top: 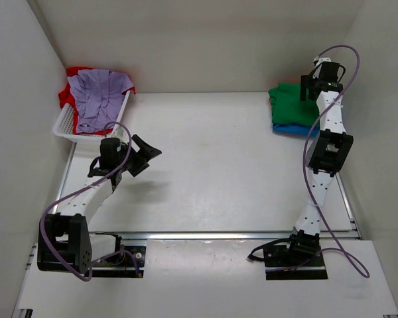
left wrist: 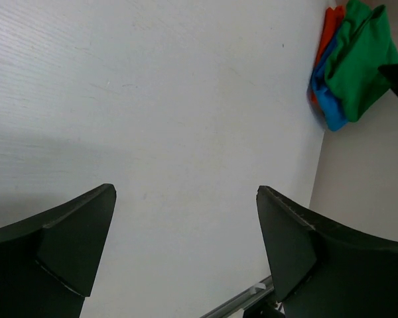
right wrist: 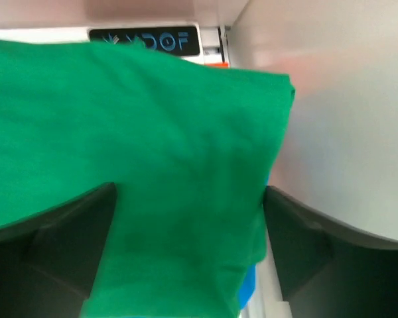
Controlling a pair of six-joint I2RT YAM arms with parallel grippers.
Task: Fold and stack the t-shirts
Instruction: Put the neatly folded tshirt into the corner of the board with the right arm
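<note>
— White tabletop (top: 219,165), white walls on three sides. How far along is the folding?

— About halfway, by the look of it. A bright green cloth t-shirt (top: 290,101) lies folded on a bright blue cloth t-shirt (top: 293,128) in the far right corner, one stack close to the wall.

— And the rest?

— A lavender cloth t-shirt (top: 99,96) sits crumpled in a white plastic lattice basket (top: 65,127) at the far left. A red-orange cloth t-shirt (top: 75,71) lies under it, showing along the far rim. Neither is folded, so both have to come out, be folded and go onto the stack.

— What about the arms?

— The right gripper (right wrist: 189,192) hangs directly over the green shirt with its jaws spread wide. Cloth fills the space beneath them, but it pinches nothing. Whether its fingers touch the fabric cannot be told. The left gripper (left wrist: 186,195) hovers above the table, near the basket, jaws wide apart and empty.

— Anything in the way?

— The lavender shirt covers the red-orange one, so it probably has to come out first, over the basket wall. The stack is well apart from the basket, right across the table. An orange-red strip (left wrist: 328,30) also shows beside the blue shirt in the left wrist view, but what it is cannot be told.
</note>
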